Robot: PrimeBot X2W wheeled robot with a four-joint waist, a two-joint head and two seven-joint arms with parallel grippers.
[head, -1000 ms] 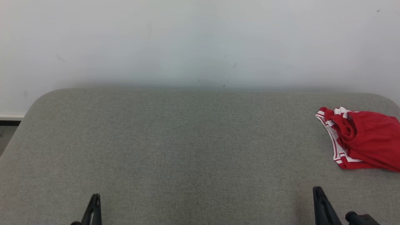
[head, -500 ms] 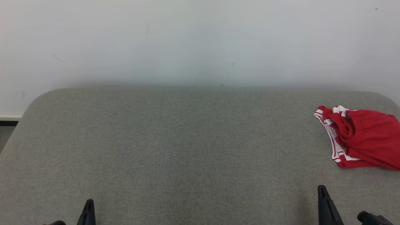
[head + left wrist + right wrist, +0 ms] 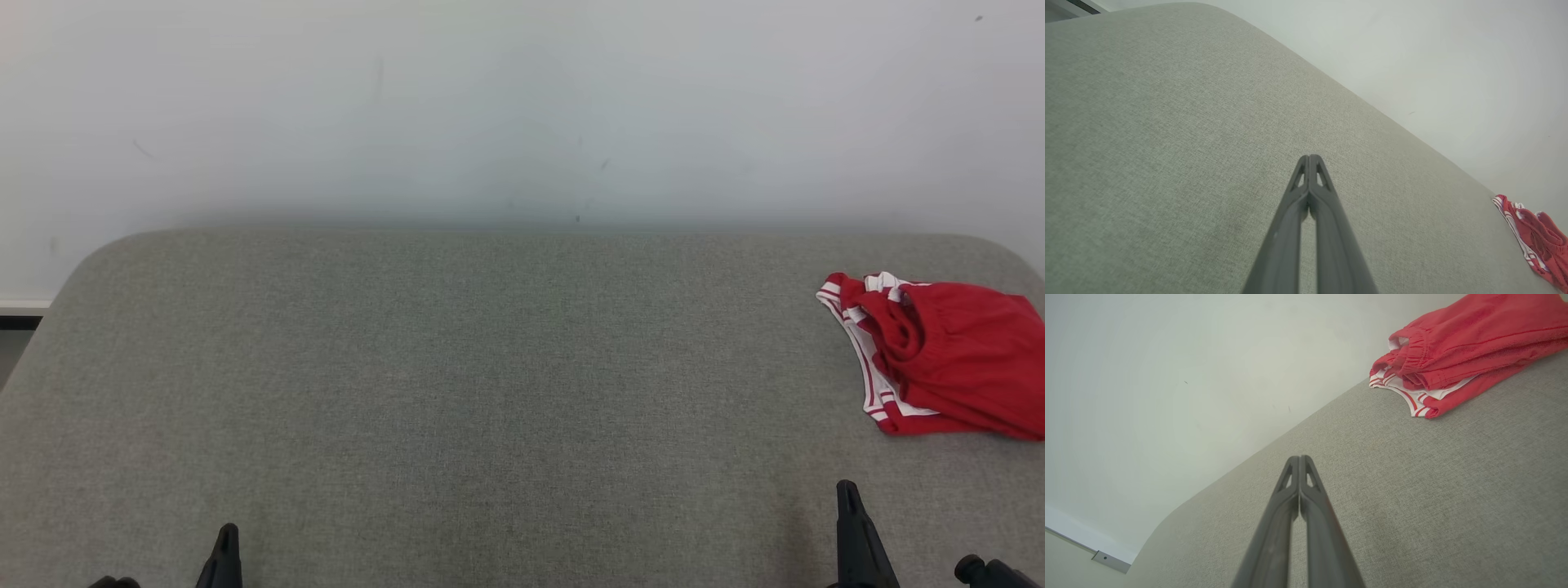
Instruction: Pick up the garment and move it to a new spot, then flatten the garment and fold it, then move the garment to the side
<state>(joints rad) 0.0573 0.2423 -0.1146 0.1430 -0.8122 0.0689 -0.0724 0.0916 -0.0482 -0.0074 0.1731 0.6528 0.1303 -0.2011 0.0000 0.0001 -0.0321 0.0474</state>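
1. The garment [image 3: 951, 367] is lying bunched on the bench [image 3: 457, 367], at the bench's right edge, toward its far side.
2. The left hand [image 3: 1309, 157] and right hand [image 3: 1299, 458] are hovering over the bench's near part, fingers pressed together, gripping nothing.
3. The garment is looking soft, light and limp; lifted, it is likely going to sag and drape rather than slip.
4. Its gathered red waistband, facing the bench's middle, is offering the thickest fold to pinch; the white-striped hem beneath is lying thin and flat.

Left gripper [image 3: 228, 532] and right gripper [image 3: 847, 488] — fingers [image 3: 1290, 212] tip to tip, pointing forward.
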